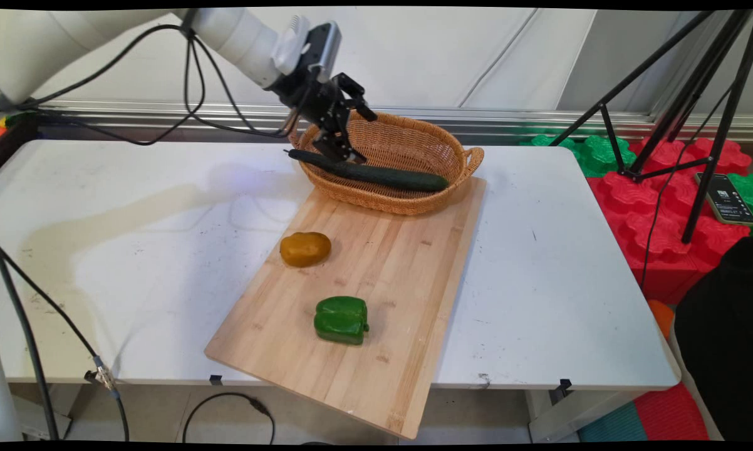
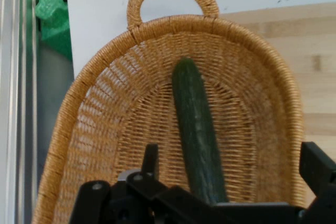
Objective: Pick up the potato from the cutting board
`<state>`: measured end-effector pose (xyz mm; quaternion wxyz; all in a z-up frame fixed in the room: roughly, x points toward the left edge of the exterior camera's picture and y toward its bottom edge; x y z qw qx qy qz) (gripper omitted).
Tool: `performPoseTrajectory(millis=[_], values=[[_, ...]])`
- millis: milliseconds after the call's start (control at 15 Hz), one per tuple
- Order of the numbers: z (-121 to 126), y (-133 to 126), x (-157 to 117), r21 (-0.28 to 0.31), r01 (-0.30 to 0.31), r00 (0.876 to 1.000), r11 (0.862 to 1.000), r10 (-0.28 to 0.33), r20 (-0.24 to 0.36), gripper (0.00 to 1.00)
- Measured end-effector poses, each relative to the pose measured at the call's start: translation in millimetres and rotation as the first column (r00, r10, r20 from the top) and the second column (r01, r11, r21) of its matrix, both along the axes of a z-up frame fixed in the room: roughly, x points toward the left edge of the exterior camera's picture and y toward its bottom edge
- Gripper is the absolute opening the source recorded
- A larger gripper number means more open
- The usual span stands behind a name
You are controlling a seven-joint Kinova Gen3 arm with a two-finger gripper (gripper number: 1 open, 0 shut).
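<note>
Green pepper (image 1: 341,320) sitting at near end of cutting board (image 1: 408,263); potato (image 1: 305,248) lying at its 11 o'clock. Wicker basket (image 1: 414,202) resting on board's far end. Gripper (image 1: 344,134) spreading wide, gripping nothing, hovering over cucumber (image 1: 376,175) lying across basket.

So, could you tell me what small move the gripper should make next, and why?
Probably a short, straight lift. The gripper is open, its fingers on either side of the cucumber's end, and the cucumber already rests in the basket. Rising vertically should clear the rim without nudging either.
</note>
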<state>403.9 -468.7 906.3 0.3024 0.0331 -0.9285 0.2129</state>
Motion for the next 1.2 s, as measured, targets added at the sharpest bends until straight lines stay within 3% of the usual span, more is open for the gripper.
performPoseTrajectory(millis=[333,800,1200], values=[[19,40,19,0.064,-0.049,0.996,0.997,0.053,-0.066,1.00],[33,89,35,0.142,-0.104,0.987,0.984,0.120,-0.111,1.00],[28,139,54,0.251,-0.171,0.970,0.953,0.208,-0.126,1.00]])
